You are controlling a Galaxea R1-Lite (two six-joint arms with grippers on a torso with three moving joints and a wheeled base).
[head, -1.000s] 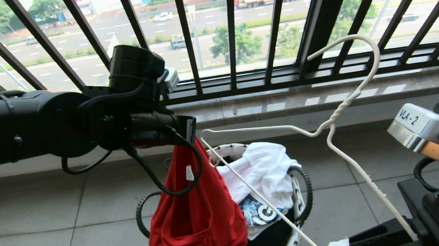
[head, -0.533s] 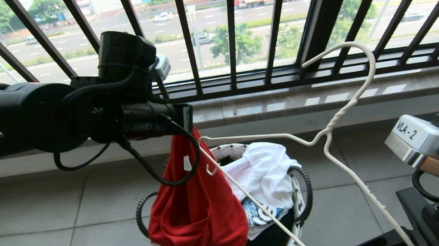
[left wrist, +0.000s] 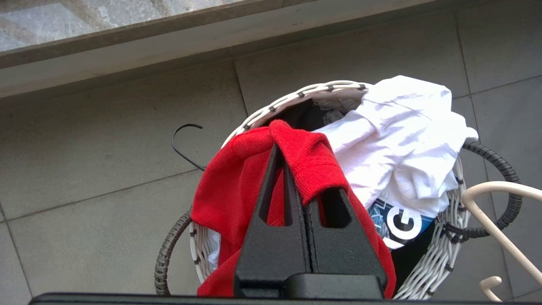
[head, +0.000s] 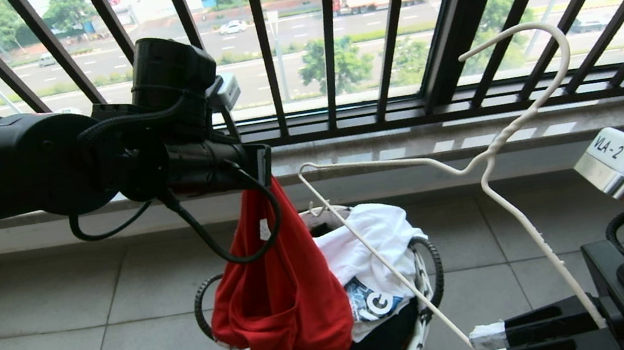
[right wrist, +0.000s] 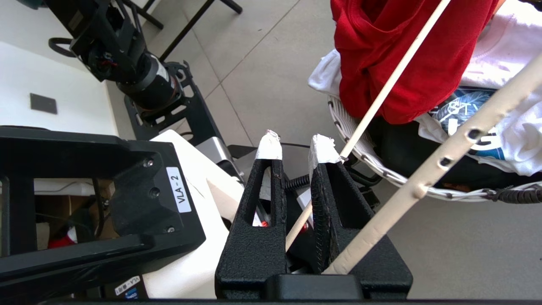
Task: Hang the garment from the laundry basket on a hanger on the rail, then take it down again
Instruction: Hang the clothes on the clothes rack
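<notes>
The red garment (head: 282,305) hangs bunched over the laundry basket (head: 415,346), its lower folds resting in it. My left gripper (left wrist: 279,146) is shut on the garment's (left wrist: 237,182) ribbed collar, above the basket's near-left side (left wrist: 296,91). The thin white hanger (head: 491,159) stands tilted in the air to the right, its hook before the window bars. My right gripper (head: 485,348) holds its lower corner. In the right wrist view the hanger's thin bar (right wrist: 381,99) runs between the taped fingers of the right gripper (right wrist: 296,146), and its arm passes outside one finger. The rail is out of view.
A white garment (head: 378,239) and a plain black garment lie in the basket. The black barred window railing (head: 328,41) and a stone sill (head: 469,137) stand just behind. A black hanger hook (left wrist: 182,140) sticks out of the basket.
The right gripper has risen further into view, carrying the hanger up and to the right. The left arm has lifted slightly with the garment still in its grip.
</notes>
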